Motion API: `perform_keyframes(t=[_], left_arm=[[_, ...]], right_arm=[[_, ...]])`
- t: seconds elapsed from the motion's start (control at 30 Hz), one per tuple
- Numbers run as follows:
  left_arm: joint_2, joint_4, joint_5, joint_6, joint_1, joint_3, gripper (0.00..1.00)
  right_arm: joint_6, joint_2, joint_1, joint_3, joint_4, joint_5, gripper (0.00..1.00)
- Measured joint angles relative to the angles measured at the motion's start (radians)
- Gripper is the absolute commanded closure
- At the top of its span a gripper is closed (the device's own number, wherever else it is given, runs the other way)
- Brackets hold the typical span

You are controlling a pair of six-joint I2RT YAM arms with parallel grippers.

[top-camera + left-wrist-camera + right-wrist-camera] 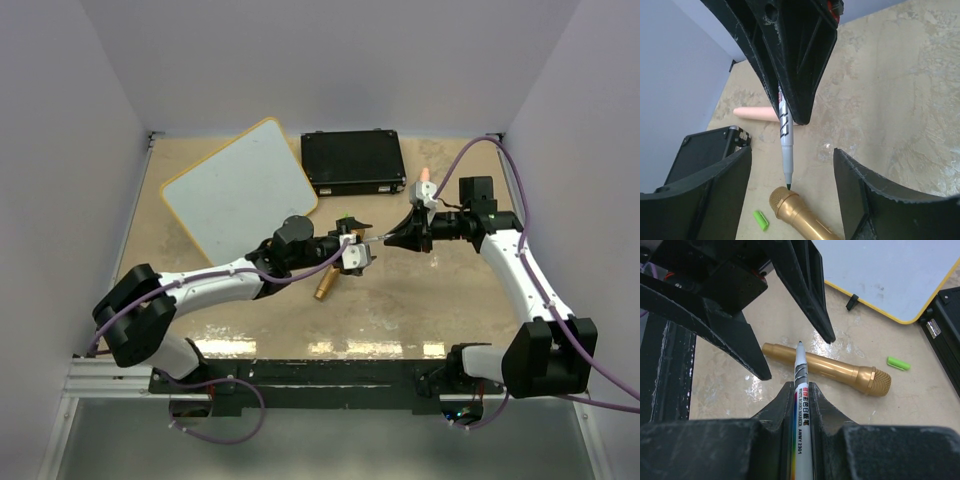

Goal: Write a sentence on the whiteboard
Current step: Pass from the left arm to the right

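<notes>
Green-tipped marker (800, 367): uncapped, clenched in the right tool (800, 390); long axis runs left–right in the top view, tip toward the left tool (791, 160).
Left jaws: released — spread either side of the tip, touching nothing.
Whiteboard (235, 190): flat on the tabletop (430, 300), upper left of the top view, up-left of both tools; the left arm is nearer; no lettering shows.
Views: the wrist cameras show a green cap (898, 363) beside a gold microphone (825, 369); only the top view shows the board whole.
</notes>
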Motion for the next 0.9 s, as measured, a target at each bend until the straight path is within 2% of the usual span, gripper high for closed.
perform_keyframes(t=[0.07, 0.17, 0.2, 0.27, 0.3, 0.43, 0.47, 0.53, 0.63, 0.7, 0.73, 0.77, 0.9], left_arm=[[0.023, -0.01, -0.016, 0.008, -0.007, 0.024, 0.36], [0.047, -0.014, -0.042, 0.01, -0.012, 0.056, 0.46], [0.052, -0.015, -0.051, 0.011, -0.013, 0.063, 0.54], [0.058, -0.017, -0.063, 0.01, -0.013, 0.072, 0.61], [0.062, -0.021, -0.068, 0.013, -0.013, 0.078, 0.69], [0.084, -0.054, -0.076, 0.016, -0.023, 0.101, 0.8], [0.086, -0.063, -0.077, 0.016, -0.024, 0.105, 0.89], [0.088, -0.077, -0.079, 0.018, -0.025, 0.11, 1.0], [0.088, -0.092, -0.084, 0.016, -0.025, 0.12, 1.0], [0.088, -0.1, -0.088, 0.015, -0.026, 0.124, 1.0], [0.088, -0.103, -0.091, 0.016, -0.026, 0.126, 1.0], [0.088, -0.107, -0.093, 0.016, -0.026, 0.127, 1.0], [0.088, -0.12, -0.118, 0.032, -0.027, 0.131, 1.0]], right_arm=[[-0.003, 0.0, 0.0, 0.0, 0.0, 0.0, 1.0], [-0.003, 0.0, 0.0, 0.0, 0.0, 0.0, 1.0], [-0.003, 0.0, 0.0, 0.0, 0.0, 0.0, 1.0], [-0.003, 0.0, 0.0, 0.0, -0.001, 0.0, 1.0], [-0.003, 0.0, 0.0, 0.0, -0.001, 0.0, 1.0], [-0.007, 0.0, 0.0, 0.002, 0.0, 0.0, 1.0], [-0.008, 0.0, 0.0, 0.002, 0.001, 0.0, 1.0], [-0.008, 0.0, 0.0, 0.002, 0.001, 0.002, 1.0], [-0.01, 0.001, 0.0, 0.002, 0.005, 0.001, 1.0], [-0.01, 0.001, 0.0, 0.002, 0.007, 0.001, 0.87], [-0.01, 0.001, 0.0, 0.002, 0.009, 0.001, 0.75], [-0.01, 0.001, 0.0, 0.002, 0.009, 0.001, 0.69], [-0.001, 0.001, 0.0, 0.002, 0.008, 0.0, 0.54]])
